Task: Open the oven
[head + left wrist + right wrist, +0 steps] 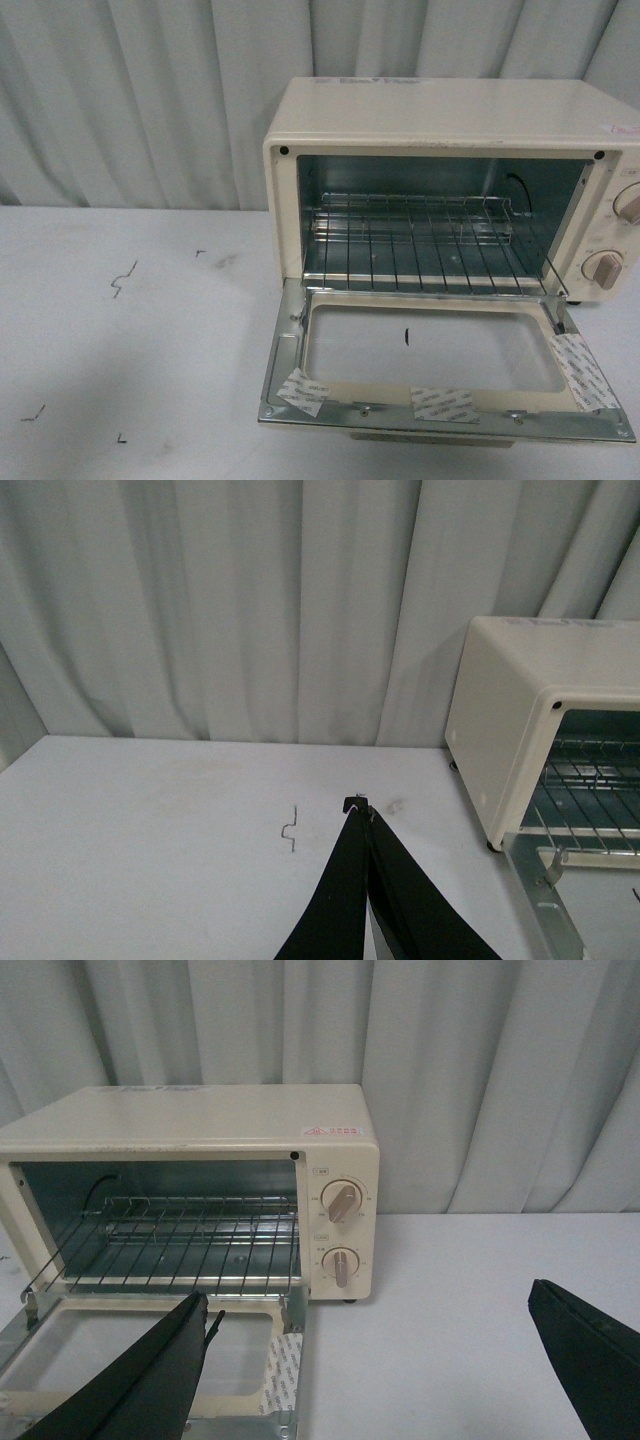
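Observation:
The cream-white oven (450, 115) stands on the white table at the right, its glass-windowed door (440, 350) dropped flat toward me. Inside, the wire rack (430, 245) is exposed. Two pinkish knobs (605, 268) sit on its right panel. Neither arm shows in the front view. In the left wrist view my left gripper (358, 805) is shut with nothing in it, over bare table left of the oven (520, 710). In the right wrist view my right gripper (368, 1305) is open wide, one finger (150, 1380) above the lowered door (140, 1350), the other (590, 1355) over bare table right of the oven (200, 1125).
A pale pleated curtain (150, 90) hangs behind the table (120, 330). Small dark marks (122, 280) dot the tabletop left of the oven. White tape strips (445, 403) stick to the door's inner frame.

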You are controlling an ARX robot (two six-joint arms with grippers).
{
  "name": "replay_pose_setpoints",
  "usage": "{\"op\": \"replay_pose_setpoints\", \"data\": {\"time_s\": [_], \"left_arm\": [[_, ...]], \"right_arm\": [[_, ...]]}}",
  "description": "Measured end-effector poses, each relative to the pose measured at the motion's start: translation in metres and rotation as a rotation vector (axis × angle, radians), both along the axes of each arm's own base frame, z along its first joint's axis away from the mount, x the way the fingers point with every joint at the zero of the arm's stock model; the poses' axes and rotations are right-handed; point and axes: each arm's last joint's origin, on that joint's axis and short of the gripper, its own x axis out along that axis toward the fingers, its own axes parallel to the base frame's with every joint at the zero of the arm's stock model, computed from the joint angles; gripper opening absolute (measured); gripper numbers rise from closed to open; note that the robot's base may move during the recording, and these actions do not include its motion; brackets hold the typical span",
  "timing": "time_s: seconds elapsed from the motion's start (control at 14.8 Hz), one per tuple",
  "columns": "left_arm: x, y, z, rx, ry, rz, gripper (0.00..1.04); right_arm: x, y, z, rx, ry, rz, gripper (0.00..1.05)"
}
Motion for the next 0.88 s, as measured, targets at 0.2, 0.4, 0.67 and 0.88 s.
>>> {"op": "replay_pose_setpoints", "data": {"time_s": [0.2, 0.4, 0.67, 0.88], "left_arm": [[-0.008, 0.012, -0.005, 0.0, 0.0, -0.012, 0.02], [-0.013, 0.014, -0.013, 0.0, -0.003, -0.008, 0.02], [-0.019, 0.014, -0.011, 0.0, -0.017, -0.008, 0.02], [-0.022, 0.014, -0.011, 0.0, -0.018, -0.008, 0.02]], "right_arm": [[0.0, 0.0, 0.0, 0.0, 0.0, 0.0, 0.98], [0.0, 0.0, 0.0, 0.0, 0.0, 0.0, 0.98], [0.0, 0.0, 0.0, 0.0, 0.0, 0.0, 0.98], [0.0, 0.0, 0.0, 0.0, 0.0, 0.0, 0.98]]}}
